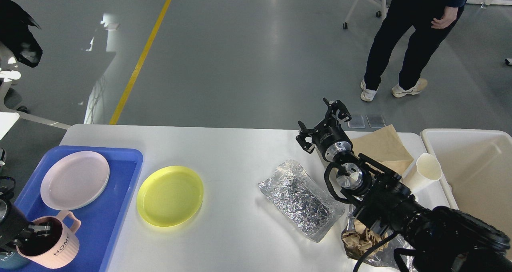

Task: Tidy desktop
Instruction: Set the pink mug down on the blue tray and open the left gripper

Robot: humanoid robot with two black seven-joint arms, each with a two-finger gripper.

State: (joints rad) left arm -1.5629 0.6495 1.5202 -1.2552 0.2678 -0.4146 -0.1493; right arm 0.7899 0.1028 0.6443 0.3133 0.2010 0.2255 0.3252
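Observation:
The white desktop [240, 152] holds a yellow plate [170, 196], a silver foil bag [300, 198], a sheet of brown paper [384, 146], a white paper cup [426, 170] lying on its side, and crumpled brown paper [360, 240]. My right gripper [322, 124] is open and empty, raised over the table's far edge beside the brown sheet. My left gripper [40, 229] is at the bottom left, its fingers closed on the rim of a pink mug [56, 244] that it holds over the blue tray [120, 184].
A pink plate [75, 180] lies on the tray. A teal cup [6, 260] shows at the bottom left corner. A beige bin [472, 144] stands right of the table. A person [412, 36] stands on the floor behind the table.

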